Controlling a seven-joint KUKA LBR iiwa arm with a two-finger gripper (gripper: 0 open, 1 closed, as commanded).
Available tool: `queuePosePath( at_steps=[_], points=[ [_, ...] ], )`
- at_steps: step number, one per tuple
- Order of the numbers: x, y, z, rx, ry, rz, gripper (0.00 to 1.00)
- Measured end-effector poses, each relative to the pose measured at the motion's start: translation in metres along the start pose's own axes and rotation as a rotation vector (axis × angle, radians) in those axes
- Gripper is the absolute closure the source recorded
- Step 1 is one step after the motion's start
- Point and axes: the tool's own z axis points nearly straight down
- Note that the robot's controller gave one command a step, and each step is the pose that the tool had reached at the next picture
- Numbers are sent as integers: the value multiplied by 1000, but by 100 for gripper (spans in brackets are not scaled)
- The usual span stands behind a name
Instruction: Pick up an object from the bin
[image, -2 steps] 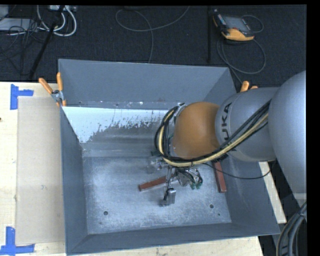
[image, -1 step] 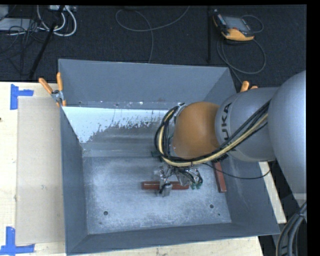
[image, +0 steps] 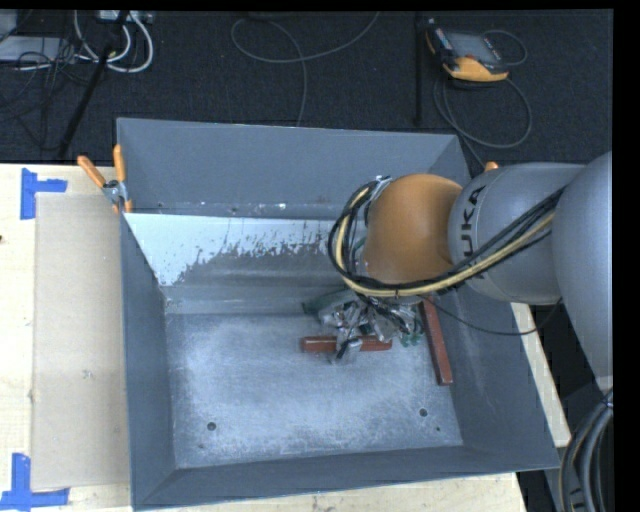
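A short reddish-brown bar (image: 318, 345) lies flat and level on the bin floor, just right of the frame's centre. The gripper (image: 348, 338) is down on its middle, so that only the two ends of the bar show on either side. Whether the gripper is spread, narrowed or clamped on the bar cannot be told, because the tip is lost in a dark tangle of metal parts. The main risk, as I judge it, is a poor hold. The bar is thin and lies flat against the floor, so it may slide away or pivot out at one end when lifted. A small green thing (image: 410, 339) lies just to the right of the tip and could be nudged or caught up along with it. A longer brown strip (image: 437, 345) leans along the bin's right wall nearby and could be knocked by the wrist. The grey metal bin (image: 200, 400) is otherwise bare. The arm (image: 530, 235) comes in from the right of the frame and bends steeply down. Its orange cover (image: 410, 228) and looped cables (image: 345, 240) sit above and to the right of the tip, and the gripper's own metal parts hide the contact.
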Motion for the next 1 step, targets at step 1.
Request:
queuePosePath(
  at_steps=[1],
  points=[
    [2,2,1,-3,5,1,0]
  ],
)
